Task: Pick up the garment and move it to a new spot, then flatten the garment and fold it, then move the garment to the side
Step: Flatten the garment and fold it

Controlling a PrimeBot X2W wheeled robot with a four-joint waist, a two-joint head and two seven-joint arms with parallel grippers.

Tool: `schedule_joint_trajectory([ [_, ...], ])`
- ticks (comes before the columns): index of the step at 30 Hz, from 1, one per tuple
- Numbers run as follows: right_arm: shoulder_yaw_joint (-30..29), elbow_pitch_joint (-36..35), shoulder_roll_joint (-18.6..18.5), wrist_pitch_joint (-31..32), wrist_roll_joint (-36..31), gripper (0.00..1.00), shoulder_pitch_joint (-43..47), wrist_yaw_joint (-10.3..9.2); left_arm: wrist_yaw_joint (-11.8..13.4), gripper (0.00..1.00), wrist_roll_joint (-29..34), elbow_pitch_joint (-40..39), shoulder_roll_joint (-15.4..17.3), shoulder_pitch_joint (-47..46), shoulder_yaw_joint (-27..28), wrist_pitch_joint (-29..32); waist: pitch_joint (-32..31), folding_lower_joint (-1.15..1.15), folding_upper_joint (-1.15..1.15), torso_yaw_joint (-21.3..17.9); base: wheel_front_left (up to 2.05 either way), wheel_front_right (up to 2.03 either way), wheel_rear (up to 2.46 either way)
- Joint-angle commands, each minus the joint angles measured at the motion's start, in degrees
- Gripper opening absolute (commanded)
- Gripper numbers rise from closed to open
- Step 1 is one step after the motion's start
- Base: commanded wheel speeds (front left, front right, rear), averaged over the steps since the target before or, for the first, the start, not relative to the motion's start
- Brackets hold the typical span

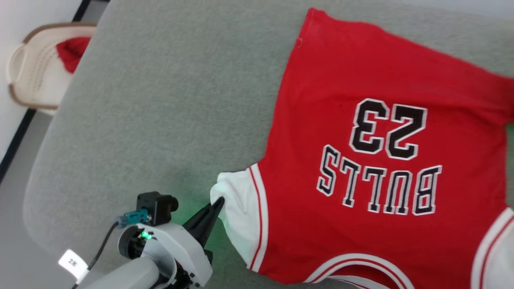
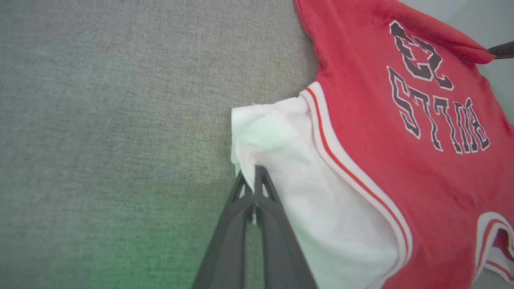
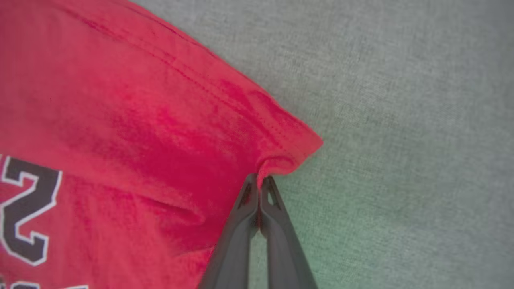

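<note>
You've got garment (image 1: 341,80) in soft matt cloth; surface (image 1: 160,100) is rough grey weave; left pincer (image 2: 252,176) & right pincer (image 3: 260,180) are matt dark plastic.

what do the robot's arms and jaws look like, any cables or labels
Left gripper: long, tapering dark grey jaws with triangular cut-outs near the tips, on a pale grey wrist housing with a green light, black camera block, teal connector, black cable and white tag. Right gripper: matching dark jaws.

- The left hand (image 1: 218,202) is reaching forward from a pale forearm (image 1: 132,277), its two dark fingers (image 2: 275,233) pressing together on the jersey's (image 1: 341,120) white sleeve.
- The right hand (image 3: 260,180) is pinching the jersey's red edge, fingers closed.
</note>
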Motion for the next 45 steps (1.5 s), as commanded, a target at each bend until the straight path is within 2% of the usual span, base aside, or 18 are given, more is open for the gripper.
schedule_joint_trajectory([
  [1,0.3,-2.1,-0.6,0.3,1.8,0.0,2.9,-0.04,0.5,0.0,-0.5,-0.3,0.5,0.9,0.1,0.0,-3.2,0.0,0.0,-3.6,0.0,0.0,0.0],
  [7,-1.2,-12.8,-2.3,0.8,8.0,0.0,15.5,-0.04,2.0,0.0,-0.9,-2.1,2.6,2.5,0.7,0.1,-5.6,0.0,0.0,-7.1,0.0,0.0,0.0],
  [13,-6.1,-21.9,-1.2,1.1,10.0,0.0,29.5,-0.04,3.6,0.0,-1.6,-4.0,4.7,4.2,1.0,0.4,-7.8,0.0,0.0,-9.8,0.0,0.0,0.0],
  [24,-16.7,-34.0,7.2,1.9,7.1,0.0,50.2,-0.05,5.5,0.0,-2.5,-7.1,7.1,6.2,1.5,0.6,-9.4,0.0,0.0,-12.6,0.0,0.0,0.0],
  [31,-18.5,-35.7,11.5,0.5,4.8,0.0,53.9,-0.04,6.1,0.0,-2.6,-8.2,7.5,6.5,1.6,0.5,-9.6,0.0,0.0,-13.4,0.0,0.0,0.0],
  [32,-18.3,-35.6,11.8,0.3,4.6,0.08,54.1,-0.04,6.1,0.0,-2.6,-8.3,7.6,6.6,1.6,0.6,-9.6,0.0,0.0,-13.4,0.0,0.0,0.0],
  [33,-18.1,-35.9,12.0,-0.1,4.6,0.42,54.1,-0.04,6.1,0.0,-2.6,-8.4,7.6,6.6,1.6,0.6,-9.6,0.0,0.0,-13.4,0.0,0.0,0.0],
  [34,-18.2,-36.1,12.2,-0.6,4.7,1.0,54.0,-0.04,6.1,0.0,-2.6,-8.5,7.6,6.6,1.6,0.6,-9.7,0.0,0.0,-13.4,0.0,0.0,0.0],
  [39,-18.2,-37.7,12.3,-1.5,4.5,1.0,53.9,-0.05,6.3,0.0,-2.7,-8.7,7.6,6.9,1.8,0.4,-9.7,0.0,0.0,-13.3,0.0,0.0,0.0],
  [45,-16.9,-44.8,11.1,-2.2,4.9,1.0,52.4,-0.04,6.5,0.0,-2.4,-9.3,7.6,7.3,2.0,0.3,-9.6,0.0,0.0,-13.0,0.0,0.0,0.0],
])
